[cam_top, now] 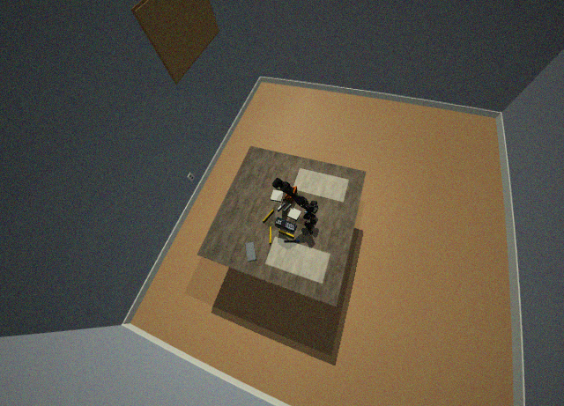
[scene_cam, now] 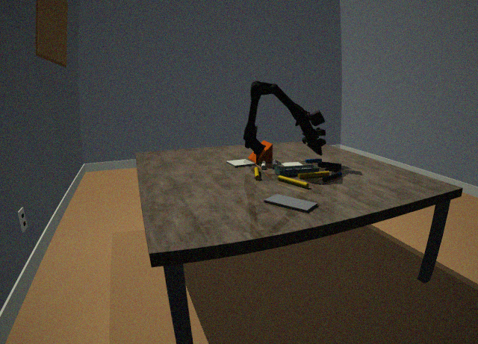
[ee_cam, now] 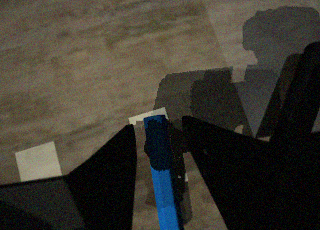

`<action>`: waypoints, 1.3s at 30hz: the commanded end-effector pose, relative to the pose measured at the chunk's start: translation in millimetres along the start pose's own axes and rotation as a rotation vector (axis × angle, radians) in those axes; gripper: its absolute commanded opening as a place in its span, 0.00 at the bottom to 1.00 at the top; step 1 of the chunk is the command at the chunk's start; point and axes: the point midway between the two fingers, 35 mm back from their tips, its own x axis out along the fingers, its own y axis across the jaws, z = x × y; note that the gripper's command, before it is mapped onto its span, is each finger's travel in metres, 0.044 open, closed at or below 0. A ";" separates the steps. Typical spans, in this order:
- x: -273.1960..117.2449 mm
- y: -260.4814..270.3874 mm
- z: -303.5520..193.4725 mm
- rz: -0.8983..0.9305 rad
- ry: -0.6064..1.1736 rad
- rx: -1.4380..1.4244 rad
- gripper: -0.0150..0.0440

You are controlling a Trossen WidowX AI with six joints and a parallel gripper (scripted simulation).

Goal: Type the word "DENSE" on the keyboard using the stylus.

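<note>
A blue stylus-like pen lies on the table beneath my gripper. In the wrist view it runs between the two fingers, with gaps at both sides, and a dark shadow crosses its upper part. The gripper is open, holds nothing, and hangs above the tabletop, tilted. The dark keyboard lies on the table to the left of the gripper in the exterior view. It is out of the wrist view, and its letters cannot be read.
Yellow sticks and dark pens lie around the keyboard. A pale pad is beside it, and another pad is near the orange base. A grey slab lies farther off.
</note>
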 end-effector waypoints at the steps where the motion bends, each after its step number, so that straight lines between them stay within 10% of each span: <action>1: 3.8 0.3 -2.6 0.002 0.003 -0.003 0.51; 39: 23.2 0.2 -14.1 0.001 0.003 -0.003 0.51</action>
